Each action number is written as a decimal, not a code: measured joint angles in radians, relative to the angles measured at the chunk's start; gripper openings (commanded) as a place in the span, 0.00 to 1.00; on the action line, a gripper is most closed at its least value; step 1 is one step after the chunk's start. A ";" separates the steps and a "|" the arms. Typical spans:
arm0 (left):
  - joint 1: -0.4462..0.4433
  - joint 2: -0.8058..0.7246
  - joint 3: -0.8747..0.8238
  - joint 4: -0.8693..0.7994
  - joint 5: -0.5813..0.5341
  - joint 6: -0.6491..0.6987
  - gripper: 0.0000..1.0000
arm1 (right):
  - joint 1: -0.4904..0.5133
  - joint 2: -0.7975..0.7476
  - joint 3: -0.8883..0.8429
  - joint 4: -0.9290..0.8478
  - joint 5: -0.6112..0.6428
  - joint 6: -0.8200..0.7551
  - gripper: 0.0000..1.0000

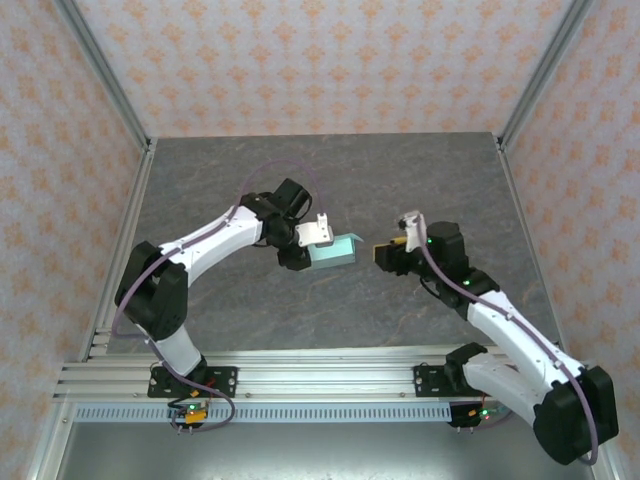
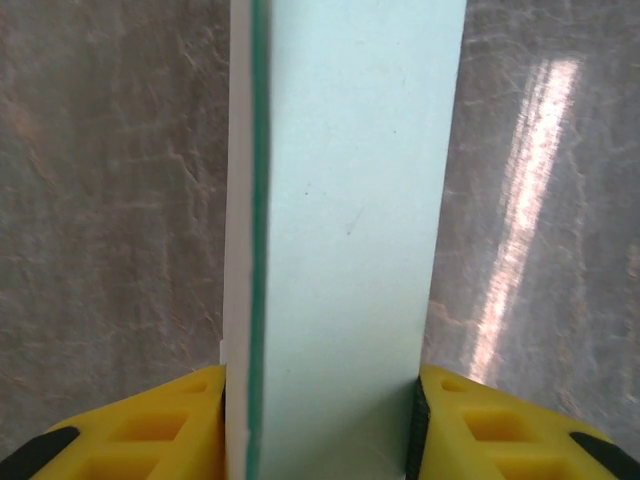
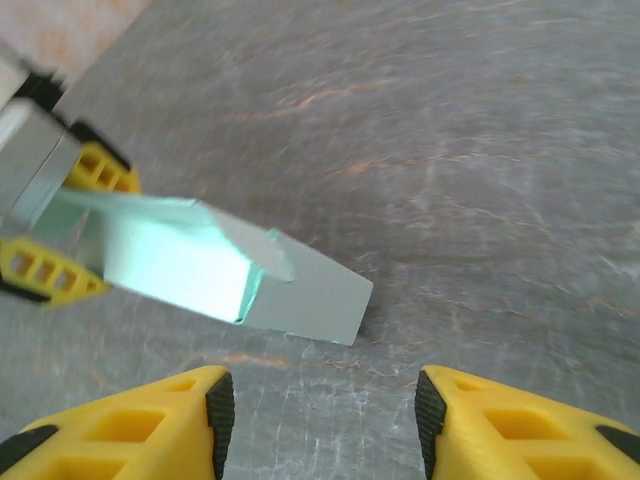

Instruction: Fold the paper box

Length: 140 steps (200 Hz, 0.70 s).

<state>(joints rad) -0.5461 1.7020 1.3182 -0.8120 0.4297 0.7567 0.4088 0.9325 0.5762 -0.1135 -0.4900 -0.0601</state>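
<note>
The paper box (image 1: 337, 249) is a pale mint-blue card folded into a small rectangular shape, held just above the table's middle. My left gripper (image 1: 316, 243) is shut on its left end. In the left wrist view the box (image 2: 345, 200) stands between the two yellow fingers (image 2: 150, 430), pressed on both sides. From the right wrist I see the box (image 3: 180, 260) with an end flap (image 3: 315, 295) hanging open toward me. My right gripper (image 3: 320, 420) is open and holds nothing. It hovers a short way to the right of the box (image 1: 381, 253).
A grey marbled table (image 1: 330, 180) lies under both arms. Patterned walls and metal frame posts (image 1: 110, 70) close it in at the back and sides. An aluminium rail (image 1: 320, 375) runs along the near edge.
</note>
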 measured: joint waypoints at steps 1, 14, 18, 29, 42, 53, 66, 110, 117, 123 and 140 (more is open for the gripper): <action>0.001 0.001 0.001 -0.003 0.001 0.000 0.42 | 0.003 0.004 0.002 0.000 0.000 -0.008 0.52; 0.009 0.021 0.031 -0.048 0.026 0.003 0.42 | 0.008 0.041 0.021 -0.003 -0.003 -0.070 0.53; 0.010 0.028 0.039 -0.057 0.032 0.003 0.43 | 0.008 0.052 0.028 -0.004 -0.005 -0.085 0.53; 0.010 0.045 0.058 -0.077 0.049 0.008 0.45 | 0.008 0.086 0.053 -0.008 -0.012 -0.127 0.52; 0.010 0.060 0.072 -0.097 0.071 0.011 0.45 | 0.011 0.131 0.092 -0.018 -0.026 -0.177 0.51; 0.010 0.069 0.079 -0.109 0.087 0.011 0.45 | 0.020 0.168 0.125 -0.027 -0.037 -0.211 0.48; 0.010 0.075 0.084 -0.116 0.093 0.010 0.44 | 0.033 0.207 0.158 -0.040 -0.058 -0.245 0.44; 0.010 0.085 0.093 -0.111 0.116 -0.009 0.44 | 0.075 0.329 0.263 -0.148 -0.048 -0.328 0.33; 0.010 0.085 0.093 -0.108 0.118 -0.013 0.44 | 0.075 0.337 0.272 -0.163 -0.041 -0.336 0.31; 0.010 0.085 0.093 -0.105 0.120 -0.016 0.44 | 0.075 0.342 0.276 -0.171 -0.036 -0.340 0.30; 0.010 0.085 0.093 -0.099 0.121 -0.020 0.44 | 0.075 0.354 0.287 -0.190 -0.023 -0.348 0.25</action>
<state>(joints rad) -0.5358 1.7874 1.4109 -0.9108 0.5507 0.7368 0.4835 1.2869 0.8631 -0.3031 -0.5125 -0.4084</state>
